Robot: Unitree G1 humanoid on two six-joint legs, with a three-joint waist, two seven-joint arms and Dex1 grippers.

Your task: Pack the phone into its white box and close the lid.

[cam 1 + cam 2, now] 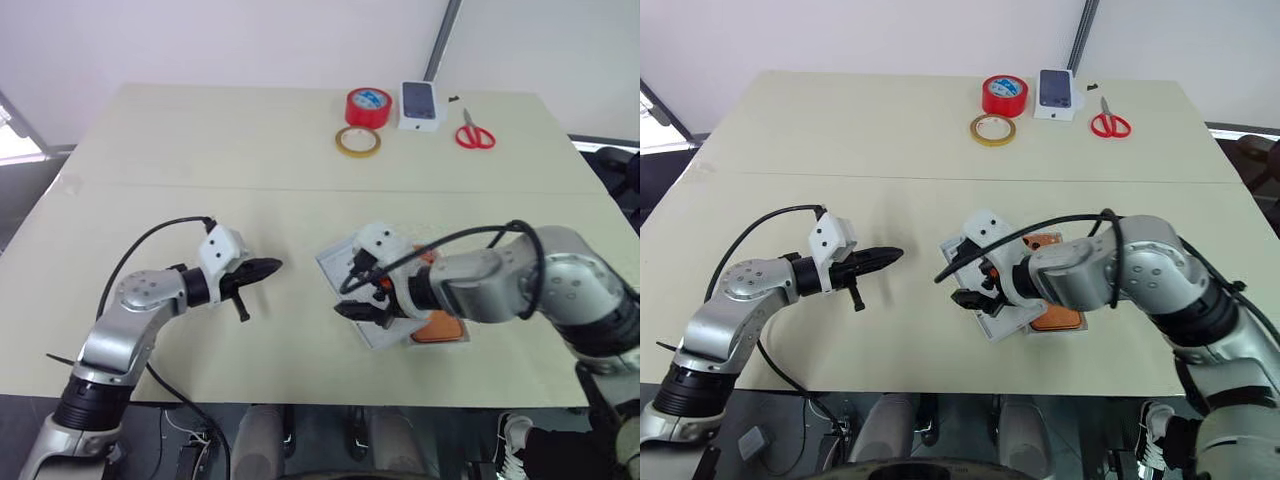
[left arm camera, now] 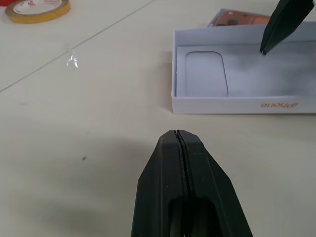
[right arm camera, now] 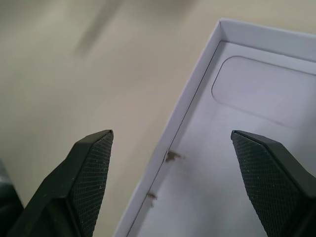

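The white box's lid lies upturned on the table, with a rounded embossing on its floor and orange lettering on one wall (image 2: 279, 105). It holds nothing. The orange phone (image 1: 441, 328) lies flat against the lid's right side, lenses showing (image 2: 241, 19). My right gripper (image 1: 358, 296) hangs open over the lid's left wall, one finger (image 3: 91, 163) above the table and the other (image 3: 269, 168) above the lid's floor. My left gripper (image 1: 272, 267) is shut and empty, pointing at the lid from a short way to its left. The lid is in view.
At the table's far edge stand a red tape roll (image 1: 368, 106), a yellow tape roll (image 1: 357, 141), a small white box with a dark phone picture (image 1: 419, 104) and red scissors (image 1: 474, 133). The table's front edge runs well below both grippers.
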